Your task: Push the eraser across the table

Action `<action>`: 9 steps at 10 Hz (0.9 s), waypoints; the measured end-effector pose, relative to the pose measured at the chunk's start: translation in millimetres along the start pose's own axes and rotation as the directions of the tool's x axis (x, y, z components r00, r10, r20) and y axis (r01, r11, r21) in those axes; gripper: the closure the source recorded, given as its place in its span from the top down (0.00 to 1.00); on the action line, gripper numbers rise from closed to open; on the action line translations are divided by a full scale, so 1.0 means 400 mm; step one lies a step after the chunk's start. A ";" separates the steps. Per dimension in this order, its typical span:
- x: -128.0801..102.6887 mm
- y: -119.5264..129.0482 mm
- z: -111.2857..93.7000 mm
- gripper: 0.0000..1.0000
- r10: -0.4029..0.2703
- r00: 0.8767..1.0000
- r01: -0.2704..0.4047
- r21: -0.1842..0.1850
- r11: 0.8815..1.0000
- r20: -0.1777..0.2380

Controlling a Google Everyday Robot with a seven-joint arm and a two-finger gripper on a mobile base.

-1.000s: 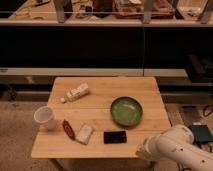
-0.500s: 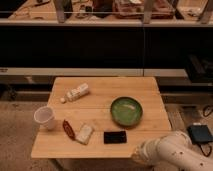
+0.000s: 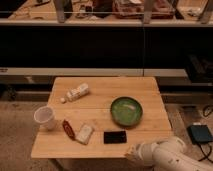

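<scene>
Approach step: gripper point(image 3: 132, 152), closed w/ nothing gripped, is held just right of eraser point(image 3: 115, 136), nearer table point(image 3: 105, 87) edge. Next: contact to be made, eraser pushed across.

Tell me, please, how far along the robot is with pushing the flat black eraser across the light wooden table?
Done: nothing yet; the flat black rectangular eraser lies near the front edge of the light wooden table. In hand: the approach, with the shut gripper at that edge, by the eraser's near right corner, apparently not touching. Left: contact, then the whole push across.
</scene>
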 end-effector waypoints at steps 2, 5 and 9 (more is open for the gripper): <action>-0.019 -0.016 0.023 0.00 -0.014 1.000 0.014 0.019 1.000 0.008; -0.026 -0.051 0.059 0.00 -0.035 0.999 0.034 0.038 0.999 0.009; -0.003 -0.110 0.113 0.00 -0.050 0.999 0.050 0.047 0.998 0.006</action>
